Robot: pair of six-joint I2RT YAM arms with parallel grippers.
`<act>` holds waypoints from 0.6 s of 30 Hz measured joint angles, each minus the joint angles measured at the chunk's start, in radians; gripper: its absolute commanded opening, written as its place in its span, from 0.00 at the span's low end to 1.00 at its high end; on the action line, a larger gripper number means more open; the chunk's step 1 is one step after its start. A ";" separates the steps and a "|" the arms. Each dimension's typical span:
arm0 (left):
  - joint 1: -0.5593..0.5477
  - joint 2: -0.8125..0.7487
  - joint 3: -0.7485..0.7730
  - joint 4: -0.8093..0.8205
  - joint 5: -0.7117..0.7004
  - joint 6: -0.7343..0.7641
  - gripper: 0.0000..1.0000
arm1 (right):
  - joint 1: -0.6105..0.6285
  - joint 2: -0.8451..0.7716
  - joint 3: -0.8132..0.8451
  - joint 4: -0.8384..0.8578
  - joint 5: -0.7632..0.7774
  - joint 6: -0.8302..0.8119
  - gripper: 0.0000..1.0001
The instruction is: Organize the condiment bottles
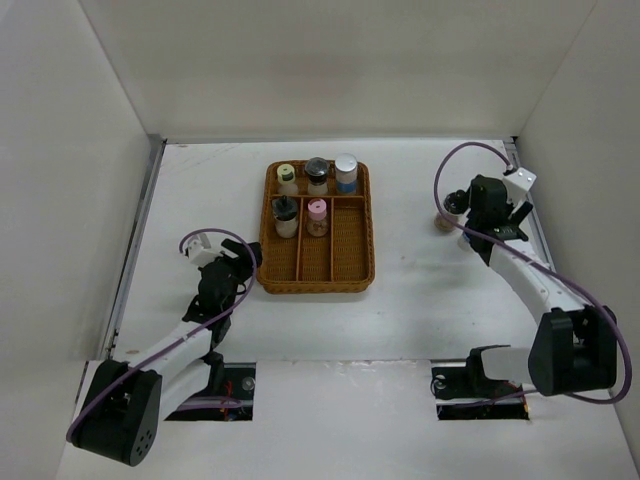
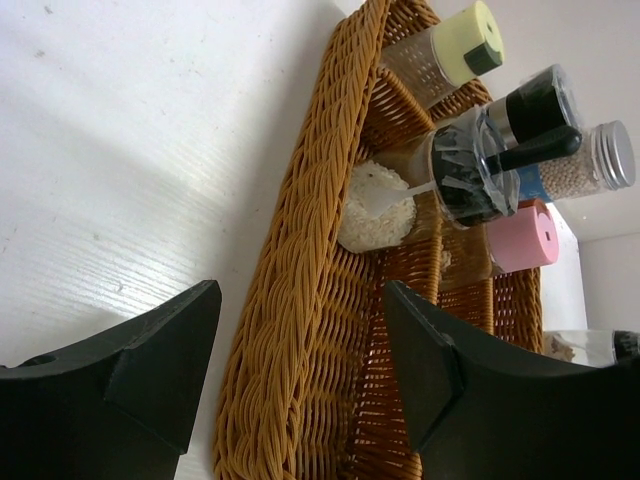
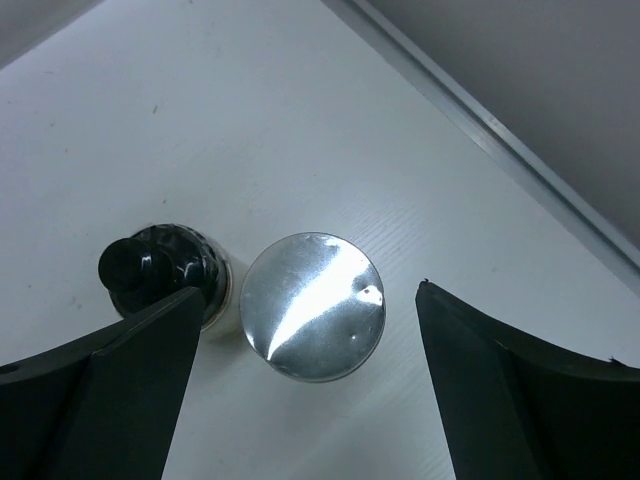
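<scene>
Five condiment bottles stand in the back half of the brown wicker tray (image 1: 318, 288): yellow-green lid (image 1: 287, 172), black cap (image 1: 317, 167), silver lid (image 1: 346, 165), black grinder top (image 1: 285, 208) and pink lid (image 1: 318, 210). My left gripper (image 2: 302, 290) straddles the tray's left wall (image 2: 290, 260), one finger outside and one inside, part open. Two more bottles stand on the table at the right. My right gripper (image 3: 310, 292) hangs open above them, the silver-lidded jar (image 3: 313, 306) between its fingers with gaps on both sides. The black-capped bottle (image 3: 160, 265) is beside the left finger.
The tray's front compartments (image 1: 330, 255) hold nothing. A raised metal rail (image 3: 520, 160) runs along the table's right edge close behind the two loose bottles. White walls enclose the table at the back and on both sides.
</scene>
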 measured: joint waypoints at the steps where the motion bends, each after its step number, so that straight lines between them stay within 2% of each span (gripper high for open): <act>1: 0.000 0.000 0.000 0.002 0.000 0.000 0.65 | -0.008 0.007 0.000 0.000 -0.013 0.001 0.94; 6: 0.000 0.000 0.000 0.008 0.000 0.000 0.65 | -0.035 0.063 0.001 0.010 -0.060 0.008 0.86; 8: 0.000 0.003 0.000 0.009 0.001 0.000 0.65 | -0.043 0.090 0.001 0.015 -0.077 0.013 0.78; 11: 0.000 0.006 0.000 0.010 0.001 0.000 0.65 | -0.046 0.108 0.001 0.015 -0.085 0.019 0.59; 13: 0.000 0.006 0.000 0.013 0.000 0.000 0.65 | -0.047 0.102 -0.003 0.015 -0.087 0.029 0.51; 18: -0.005 0.011 0.000 0.015 0.001 0.000 0.65 | 0.008 0.000 -0.090 0.004 -0.029 0.034 0.48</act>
